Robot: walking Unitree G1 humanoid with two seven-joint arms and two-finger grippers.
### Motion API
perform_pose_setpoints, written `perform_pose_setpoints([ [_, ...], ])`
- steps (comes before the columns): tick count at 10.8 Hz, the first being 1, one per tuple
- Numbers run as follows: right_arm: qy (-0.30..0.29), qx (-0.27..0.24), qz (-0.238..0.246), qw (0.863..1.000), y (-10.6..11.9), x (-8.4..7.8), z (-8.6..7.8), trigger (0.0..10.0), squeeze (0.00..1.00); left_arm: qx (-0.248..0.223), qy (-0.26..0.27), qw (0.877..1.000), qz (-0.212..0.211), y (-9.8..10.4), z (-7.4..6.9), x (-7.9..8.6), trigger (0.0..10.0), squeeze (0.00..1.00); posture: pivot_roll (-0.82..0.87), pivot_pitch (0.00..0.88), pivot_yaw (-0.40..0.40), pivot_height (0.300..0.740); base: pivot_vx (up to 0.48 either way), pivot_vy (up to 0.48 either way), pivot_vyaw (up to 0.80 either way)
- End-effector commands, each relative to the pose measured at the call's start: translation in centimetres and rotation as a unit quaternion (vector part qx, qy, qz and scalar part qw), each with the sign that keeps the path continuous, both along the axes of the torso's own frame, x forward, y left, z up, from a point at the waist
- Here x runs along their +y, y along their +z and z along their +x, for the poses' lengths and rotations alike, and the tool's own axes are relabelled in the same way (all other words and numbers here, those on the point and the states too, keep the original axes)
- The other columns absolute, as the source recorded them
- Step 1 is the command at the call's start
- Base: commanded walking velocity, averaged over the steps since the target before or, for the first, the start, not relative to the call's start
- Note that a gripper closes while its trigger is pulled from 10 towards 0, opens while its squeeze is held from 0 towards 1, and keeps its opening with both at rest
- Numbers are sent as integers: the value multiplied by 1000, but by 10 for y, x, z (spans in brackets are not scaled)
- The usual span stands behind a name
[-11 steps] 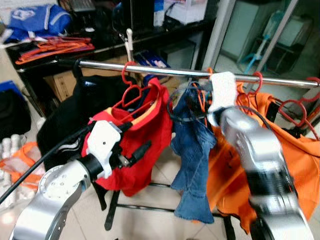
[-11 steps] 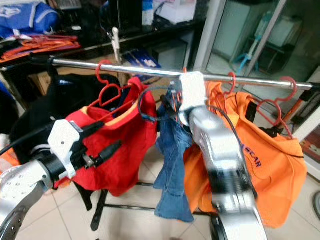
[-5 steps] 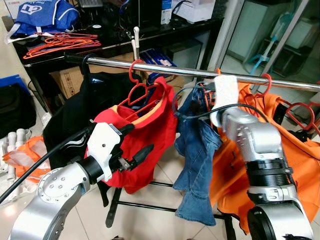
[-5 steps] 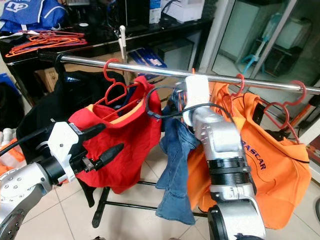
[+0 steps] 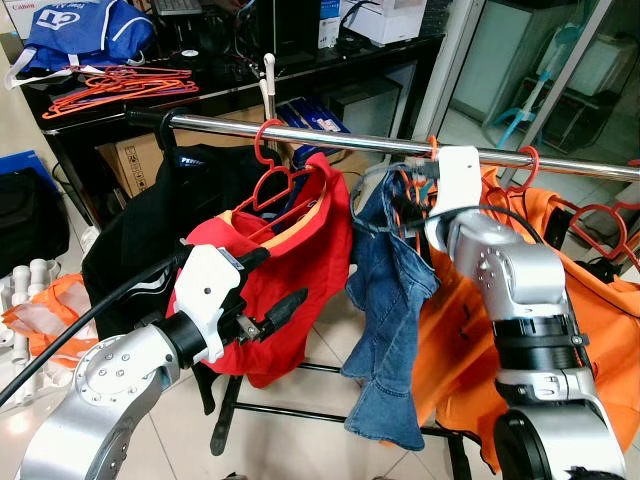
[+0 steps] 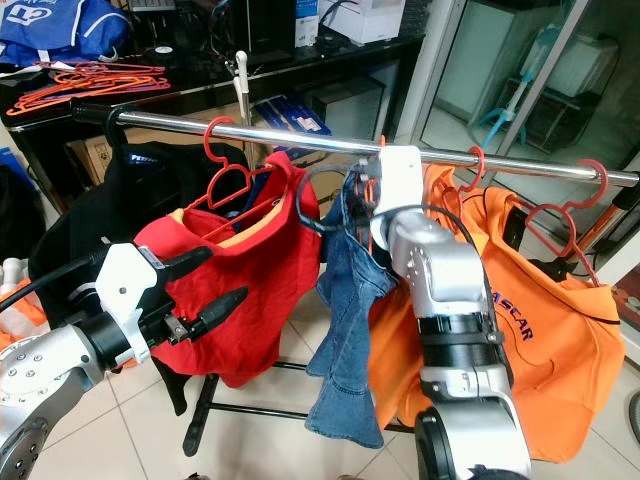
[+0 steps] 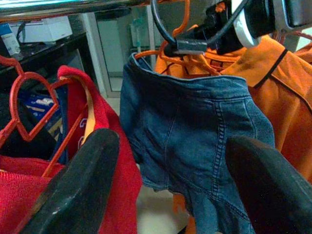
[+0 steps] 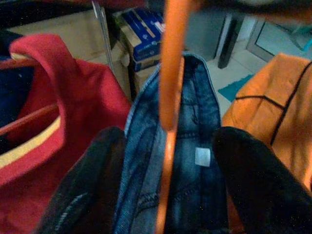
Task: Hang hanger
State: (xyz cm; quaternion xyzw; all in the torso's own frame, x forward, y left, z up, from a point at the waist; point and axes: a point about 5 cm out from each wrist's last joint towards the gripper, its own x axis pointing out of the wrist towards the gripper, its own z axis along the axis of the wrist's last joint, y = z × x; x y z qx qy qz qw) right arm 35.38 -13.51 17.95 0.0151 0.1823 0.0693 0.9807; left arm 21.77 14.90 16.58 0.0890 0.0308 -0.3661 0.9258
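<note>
1. At far left, a dark desk [image 5: 150, 95] carries a loose pile of orange hangers [image 5: 110, 88] and a blue bag [image 5: 85, 32].
2. A chrome rail [image 5: 330, 140] runs across the scene from left to right. A black garment [image 5: 160, 215] hangs at its left end.
3. Next along the rail, a red shirt [image 5: 285, 270] hangs on a red hanger [image 5: 275, 170].
4. In front of the red shirt, the left tool [image 5: 270, 285] is held out in the air. Its two black fingers [image 7: 73, 190] are spread apart and grip nothing.
5. Near the middle of the rail hangs a blue denim garment [image 5: 390, 300] on an orange hanger [image 8: 170, 73].
6. The right tool [image 8: 168, 161] is raised to the rail at this hanger. Its fingers stand apart, one on each side of the hanger's neck. Whether the hook rests on the rail I cannot tell.
7. To the right, orange shirts [image 6: 530, 310] hang on more red hangers [image 6: 560, 205].
</note>
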Motion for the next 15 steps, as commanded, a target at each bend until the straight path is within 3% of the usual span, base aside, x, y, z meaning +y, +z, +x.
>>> perform_pose_setpoints([
  [1, -3, -7, 6, 1000, 4, -1, 3, 0, 0, -6, -8, 1000, 0, 5, -2, -2, 10000, 0, -10, 0, -52, 740, 0, 0, 0],
  [15, -1, 14, -1, 1000, -8, 0, 4, 0, 0, 1, -17, 1000, 0, 5, -3, -2, 10000, 0, -1, 0, -51, 740, 0, 0, 0],
])
